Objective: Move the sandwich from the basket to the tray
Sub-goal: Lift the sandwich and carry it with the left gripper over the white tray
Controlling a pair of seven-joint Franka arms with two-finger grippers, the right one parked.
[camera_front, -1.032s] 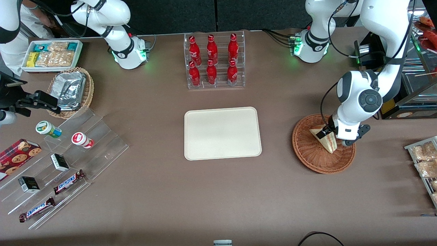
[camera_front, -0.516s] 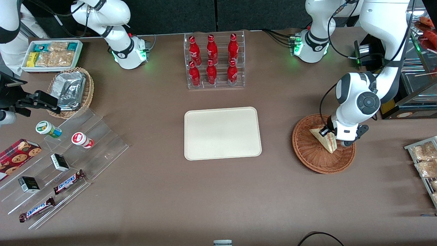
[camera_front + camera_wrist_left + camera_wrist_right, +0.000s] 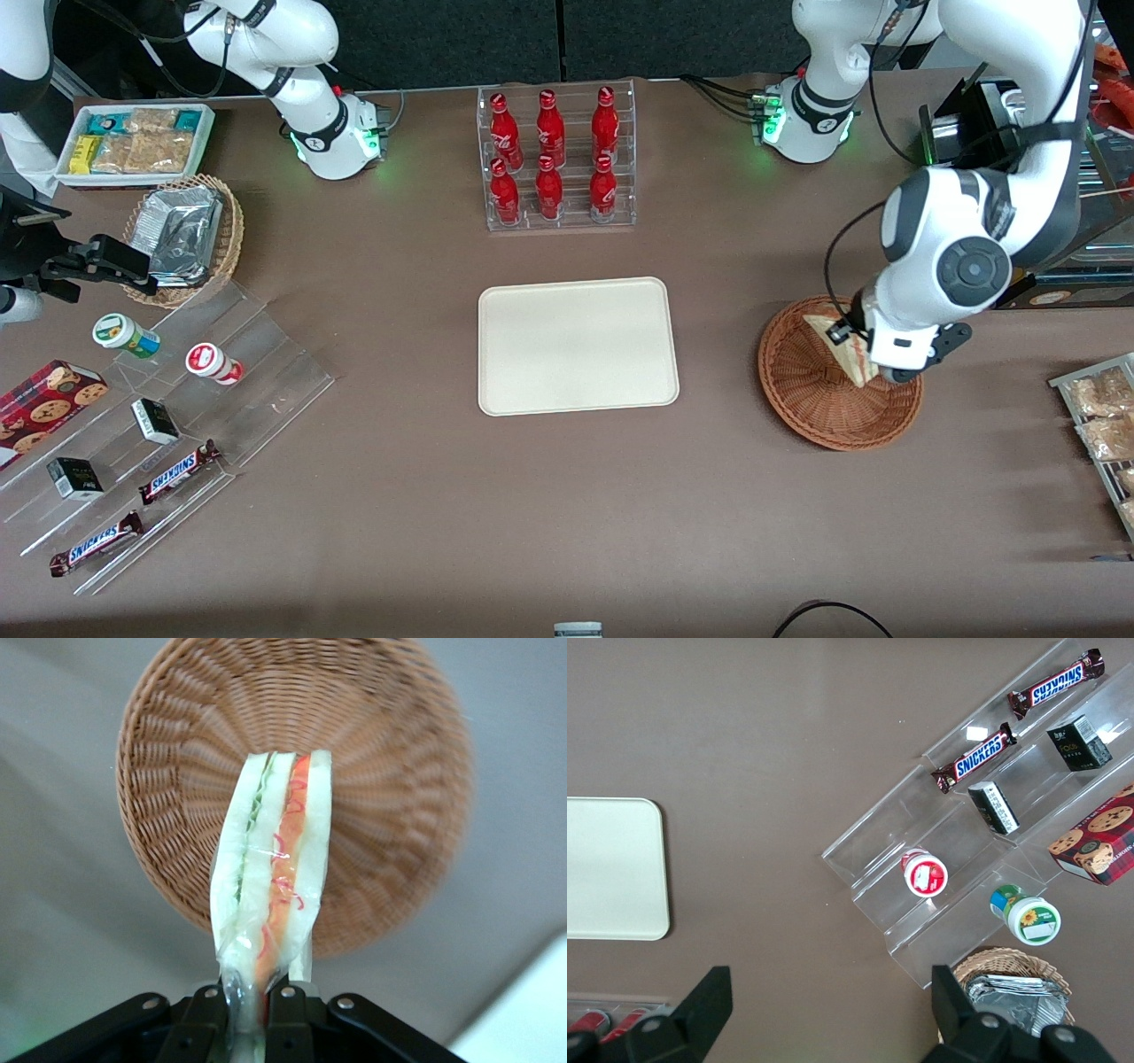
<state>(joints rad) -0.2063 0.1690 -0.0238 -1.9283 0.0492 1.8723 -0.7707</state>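
Observation:
The reddish-brown wicker basket [image 3: 828, 403] sits on the table toward the working arm's end; it also shows in the left wrist view [image 3: 381, 771]. My left gripper [image 3: 852, 347] is shut on the sandwich [image 3: 849, 354], a wrapped white wedge with red and pink filling, and holds it above the basket. In the left wrist view the sandwich [image 3: 270, 877] hangs clear of the basket, pinched between the gripper [image 3: 251, 1014] fingers. The cream tray [image 3: 577, 345] lies bare at the table's middle, and its corner shows in the right wrist view [image 3: 611, 868].
A clear rack of red bottles [image 3: 556, 159] stands farther from the camera than the tray. A metal rack of snack packets [image 3: 1103, 425] lies beside the basket at the table's edge. A tan basket of foil packets [image 3: 184, 235] and clear display steps [image 3: 159, 425] lie toward the parked arm's end.
My left gripper has risen with the sandwich in it, lifting it off the basket floor. The arm's elbow has swung a little nearer the camera.

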